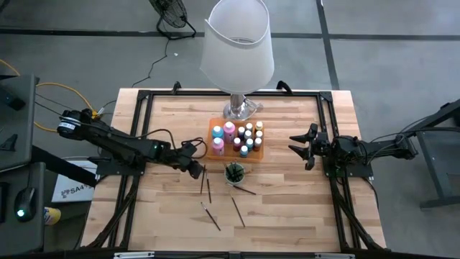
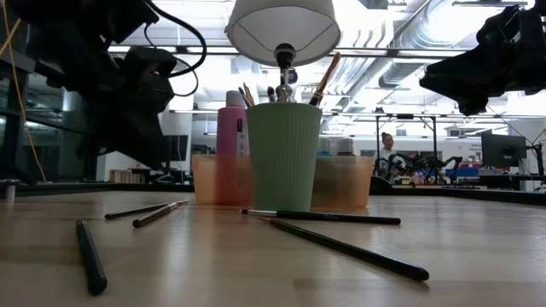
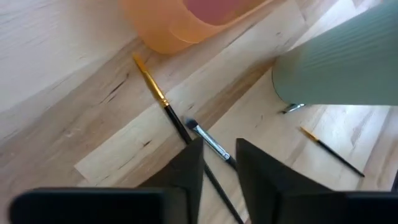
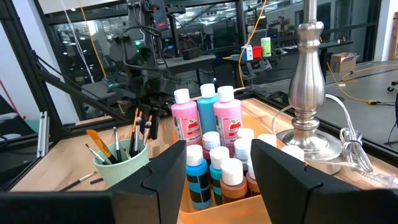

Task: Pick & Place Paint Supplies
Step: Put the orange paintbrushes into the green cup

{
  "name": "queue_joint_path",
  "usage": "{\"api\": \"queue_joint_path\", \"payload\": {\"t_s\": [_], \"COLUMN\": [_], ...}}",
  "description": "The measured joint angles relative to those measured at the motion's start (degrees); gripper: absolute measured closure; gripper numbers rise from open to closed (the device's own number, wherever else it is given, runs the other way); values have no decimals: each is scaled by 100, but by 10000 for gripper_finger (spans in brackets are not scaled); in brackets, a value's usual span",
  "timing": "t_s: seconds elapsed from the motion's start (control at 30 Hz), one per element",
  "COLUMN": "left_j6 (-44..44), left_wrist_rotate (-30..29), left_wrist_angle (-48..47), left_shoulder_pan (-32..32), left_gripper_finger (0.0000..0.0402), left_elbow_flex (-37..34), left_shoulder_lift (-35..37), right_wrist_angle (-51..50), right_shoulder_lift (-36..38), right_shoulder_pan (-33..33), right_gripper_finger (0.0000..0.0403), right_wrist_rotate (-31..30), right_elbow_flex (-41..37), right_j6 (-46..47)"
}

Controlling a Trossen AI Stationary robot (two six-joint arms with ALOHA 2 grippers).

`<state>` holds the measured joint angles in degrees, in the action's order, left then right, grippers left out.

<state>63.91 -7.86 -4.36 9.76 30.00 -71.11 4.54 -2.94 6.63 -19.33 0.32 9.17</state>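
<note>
An orange tray (image 1: 215, 129) at the table's middle holds small paint bottles (image 4: 219, 163) with white caps and taller pink and teal bottles (image 4: 207, 113). A green cup (image 1: 234, 173) nearer the front stands upright with brushes in it. Several dark-handled brushes (image 1: 209, 191) lie flat on the wood. My left gripper (image 1: 199, 171) hovers open, left of the cup. In its wrist view, my left gripper (image 3: 219, 144) stands with a finger on either side of a silver-ferruled brush (image 3: 208, 140), and a gold-ferruled brush (image 3: 152, 84) lies beside that. My right gripper (image 1: 295, 144) waits open, right of the tray.
A big white-shaded lamp (image 1: 237, 43) stands on a metal base (image 1: 241, 109) just behind the tray. More loose brushes (image 1: 238, 211) lie toward the near edge. A black frame (image 1: 144, 97) runs round the tabletop. Bare wood lies to the far left and right.
</note>
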Motion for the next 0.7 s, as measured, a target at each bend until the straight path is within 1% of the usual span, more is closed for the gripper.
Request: {"api": "queue_joint_path", "payload": {"t_s": [0.17, 0.2, 0.3, 0.43, 0.7], "left_j6": [109, 110, 111, 280, 491], "left_wrist_rotate": [-53, -59, -166, -196, -144], "left_wrist_angle": [113, 140, 136, 187, 1064], "left_shoulder_pan": [-4, -4, -4, -4, -4], "left_gripper_finger": [385, 393, 393, 400, 400], "left_elbow_flex": [-62, -62, -62, -62, -59], "left_shoulder_lift": [0, 0, -9, -235, -765], "right_wrist_angle": [0, 0, 0, 0, 0], "right_shoulder_lift": [-1, -1, -2, -2, -2], "right_shoulder_pan": [-1, -2, 0, 0, 0], "right_gripper_finger": [229, 229, 229, 229, 229], "right_wrist_rotate": [0, 0, 0, 0, -2], "right_elbow_flex": [-1, -2, -2, -2, 0], "right_j6": [0, 0, 0, 0, 0]}}
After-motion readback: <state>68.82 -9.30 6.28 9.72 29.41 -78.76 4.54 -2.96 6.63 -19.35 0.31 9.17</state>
